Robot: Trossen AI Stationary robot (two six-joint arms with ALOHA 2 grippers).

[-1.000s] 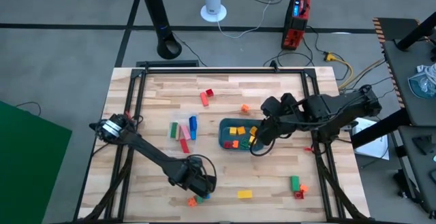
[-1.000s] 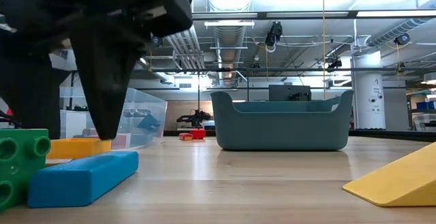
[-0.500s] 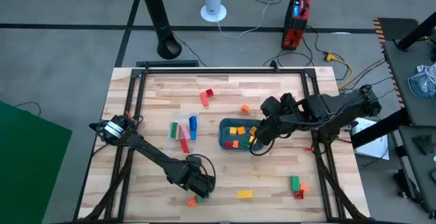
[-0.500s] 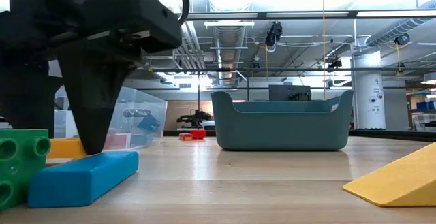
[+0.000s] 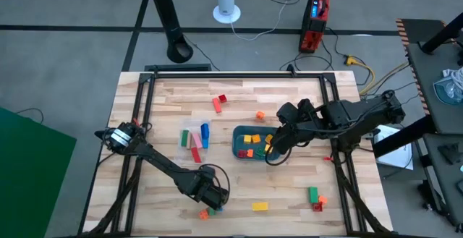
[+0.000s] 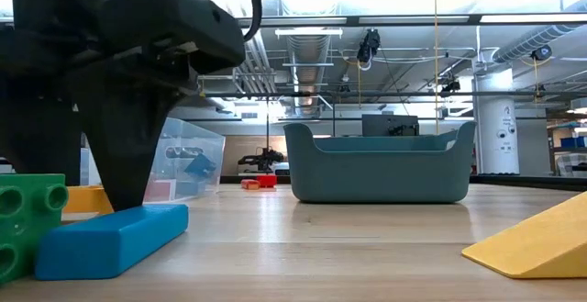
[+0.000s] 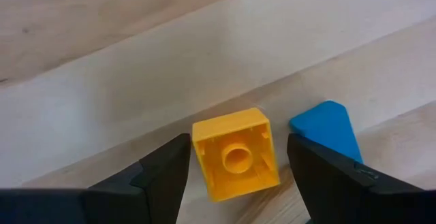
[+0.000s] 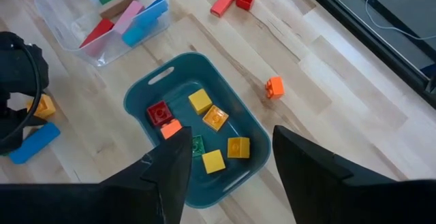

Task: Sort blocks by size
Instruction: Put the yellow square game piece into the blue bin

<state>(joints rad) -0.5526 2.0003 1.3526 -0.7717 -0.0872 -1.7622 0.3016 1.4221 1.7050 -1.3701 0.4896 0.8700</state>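
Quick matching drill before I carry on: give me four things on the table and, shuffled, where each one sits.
1. orange cube
2. blue bar
3. teal tray
4. clear container

A. holds long bars
B. holds short cubes
C. between the open fingers of the left pincer
D. just outside one left finger

Pairs: 1-C, 2-D, 3-B, 4-A. The right pincer hangs open above the tray.

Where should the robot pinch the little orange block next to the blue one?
Probably on its two opposite flat side walls, coming straight down from above. The orange block is a small square cube lying with its hollow side up, and the left hand already hangs open with one finger on each side. The blue block lies close beside it, so keep the fingers off that one.
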